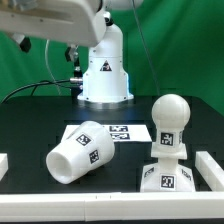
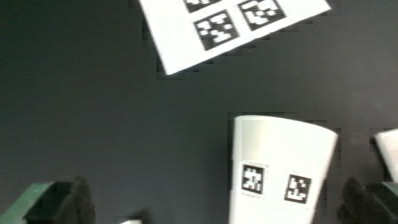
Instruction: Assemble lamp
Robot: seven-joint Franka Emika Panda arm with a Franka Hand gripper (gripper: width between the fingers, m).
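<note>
The shade (image 1: 80, 152) lies on its side on the black table at the exterior view's front left, tags facing up. The round-headed bulb (image 1: 169, 122) stands upright on the wedge base (image 1: 166, 177) at the front right. The arm (image 1: 62, 22) shows at the top of the exterior view; the gripper's dark fingers are seen there too. In the wrist view my gripper (image 2: 214, 205) is open, its dark fingers (image 2: 54, 202) wide apart, well above the table. The shade (image 2: 285, 165) lies below, nearer one finger. A white sliver (image 2: 386, 148) at the picture's edge cannot be identified.
The marker board (image 1: 122, 132) lies flat mid-table and shows in the wrist view (image 2: 228, 28). The white robot pedestal (image 1: 103, 72) stands at the back. White rails sit at the table's left (image 1: 4, 165), right (image 1: 211, 168) and front edges (image 1: 110, 196).
</note>
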